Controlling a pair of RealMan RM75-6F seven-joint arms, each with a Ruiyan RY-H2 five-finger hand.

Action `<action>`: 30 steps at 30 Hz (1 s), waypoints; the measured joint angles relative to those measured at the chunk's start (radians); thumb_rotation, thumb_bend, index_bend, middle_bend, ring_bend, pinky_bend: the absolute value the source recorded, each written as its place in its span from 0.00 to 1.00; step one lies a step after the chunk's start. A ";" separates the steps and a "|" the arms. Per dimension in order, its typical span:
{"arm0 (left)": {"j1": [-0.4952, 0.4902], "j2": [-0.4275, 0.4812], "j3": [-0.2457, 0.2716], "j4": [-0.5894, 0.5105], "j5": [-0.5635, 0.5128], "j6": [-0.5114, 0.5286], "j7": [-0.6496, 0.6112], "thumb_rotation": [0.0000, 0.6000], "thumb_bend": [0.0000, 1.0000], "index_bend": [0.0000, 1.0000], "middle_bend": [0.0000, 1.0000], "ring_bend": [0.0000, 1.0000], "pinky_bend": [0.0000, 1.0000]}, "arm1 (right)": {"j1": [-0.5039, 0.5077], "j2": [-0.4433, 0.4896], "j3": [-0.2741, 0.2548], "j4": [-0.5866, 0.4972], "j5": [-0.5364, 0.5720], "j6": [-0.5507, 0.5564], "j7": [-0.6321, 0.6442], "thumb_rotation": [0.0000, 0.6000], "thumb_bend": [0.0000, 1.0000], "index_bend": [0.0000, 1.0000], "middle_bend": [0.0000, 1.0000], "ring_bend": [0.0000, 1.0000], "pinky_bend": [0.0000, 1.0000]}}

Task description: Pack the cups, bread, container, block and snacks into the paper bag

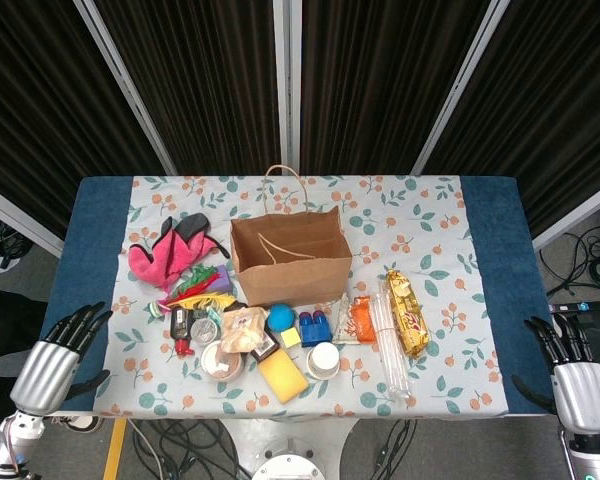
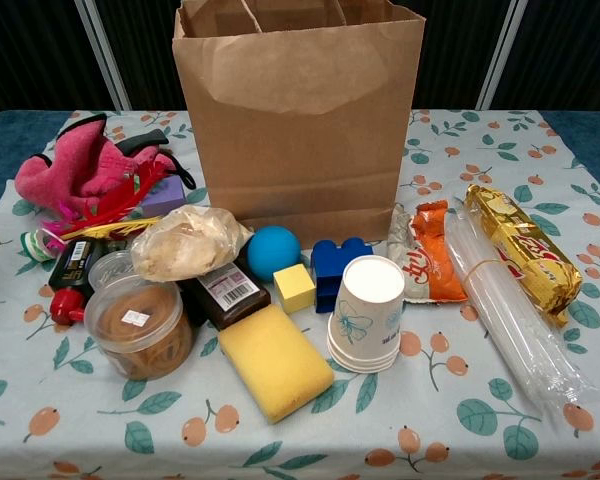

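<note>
Nearest us, we see the left hand [image 1: 60, 352] and right hand [image 1: 572, 365] hovering off the worktop's [image 1: 450, 215] front corners, fingers spread and holding nothing. At the front edge lies a yellow sponge [image 2: 273, 360], with the stacked paper cups [image 2: 367, 314] just right of it, standing mouth down. Left of the sponge stands the round clear container [image 2: 137, 327]. Behind it the bagged bread [image 2: 185, 243] rests on a dark packet [image 2: 226, 294]. Between bread and cups we find a small yellow cube [image 2: 294, 287], a blue ball [image 2: 272, 252] and the blue block [image 2: 334, 268]. To the right, the orange snack [image 2: 432, 250], a clear sleeve [image 2: 508, 310] and the gold snack bar [image 2: 521, 250] lie side by side, long axes running front to back. Farthest back, the paper bag [image 2: 298, 110] stands upright, mouth open upward, and pink cloth [image 2: 78, 170] lies to its left.
</note>
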 measured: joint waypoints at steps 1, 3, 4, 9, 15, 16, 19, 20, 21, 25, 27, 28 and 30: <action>0.000 -0.001 0.000 0.000 -0.002 -0.002 -0.001 1.00 0.19 0.14 0.17 0.13 0.24 | 0.001 0.000 0.001 -0.001 0.002 -0.002 0.002 1.00 0.06 0.12 0.14 0.00 0.00; 0.000 -0.003 0.002 0.000 -0.003 -0.006 -0.003 1.00 0.19 0.14 0.17 0.13 0.24 | 0.002 0.002 0.002 -0.003 0.003 -0.005 0.002 1.00 0.06 0.12 0.14 0.00 0.00; 0.000 -0.004 0.003 0.000 -0.002 -0.006 -0.003 1.00 0.19 0.14 0.17 0.13 0.24 | 0.003 0.003 0.002 -0.005 0.003 -0.006 0.001 1.00 0.06 0.12 0.14 0.00 0.00; 0.001 0.001 0.009 -0.004 0.004 -0.006 -0.002 1.00 0.19 0.14 0.17 0.13 0.24 | 0.007 0.013 -0.001 -0.023 0.000 -0.015 -0.006 1.00 0.06 0.12 0.13 0.00 0.00; -0.002 0.002 -0.001 0.008 -0.017 -0.011 -0.033 1.00 0.19 0.14 0.17 0.13 0.24 | 0.031 0.041 -0.002 -0.100 -0.015 -0.044 -0.039 1.00 0.06 0.12 0.13 0.00 0.00; -0.002 0.002 -0.001 0.012 -0.018 -0.011 -0.038 1.00 0.19 0.14 0.17 0.13 0.24 | 0.038 0.048 -0.003 -0.128 -0.023 -0.051 -0.050 1.00 0.06 0.12 0.13 0.00 0.00; -0.003 0.000 -0.002 0.022 -0.022 -0.013 -0.053 1.00 0.19 0.14 0.17 0.13 0.24 | 0.061 0.071 -0.006 -0.220 -0.044 -0.078 -0.090 1.00 0.06 0.12 0.14 0.00 0.00; -0.003 -0.001 -0.002 0.024 -0.025 -0.015 -0.058 1.00 0.19 0.14 0.17 0.13 0.24 | 0.069 0.079 -0.007 -0.254 -0.050 -0.090 -0.105 1.00 0.06 0.12 0.15 0.00 0.00; -0.003 -0.003 -0.004 0.025 -0.029 -0.016 -0.064 1.00 0.19 0.14 0.17 0.13 0.24 | 0.078 0.088 -0.008 -0.291 -0.056 -0.104 -0.122 1.00 0.06 0.12 0.17 0.02 0.00; -0.002 -0.006 -0.005 0.030 -0.035 -0.016 -0.078 1.00 0.19 0.14 0.17 0.13 0.25 | 0.133 0.124 -0.009 -0.489 -0.076 -0.208 -0.240 1.00 0.08 0.20 0.21 0.13 0.14; -0.001 -0.004 -0.005 0.030 -0.037 -0.016 -0.083 1.00 0.19 0.14 0.17 0.13 0.25 | 0.164 0.134 -0.006 -0.568 -0.076 -0.275 -0.310 1.00 0.09 0.23 0.24 0.17 0.20; 0.000 -0.003 -0.005 0.030 -0.038 -0.015 -0.086 1.00 0.19 0.14 0.17 0.13 0.25 | 0.187 0.138 -0.003 -0.608 -0.071 -0.325 -0.352 1.00 0.09 0.24 0.26 0.18 0.21; 0.003 -0.001 -0.003 0.030 -0.039 -0.013 -0.091 1.00 0.19 0.14 0.17 0.13 0.25 | 0.225 0.140 0.006 -0.658 -0.054 -0.405 -0.411 1.00 0.10 0.24 0.28 0.19 0.22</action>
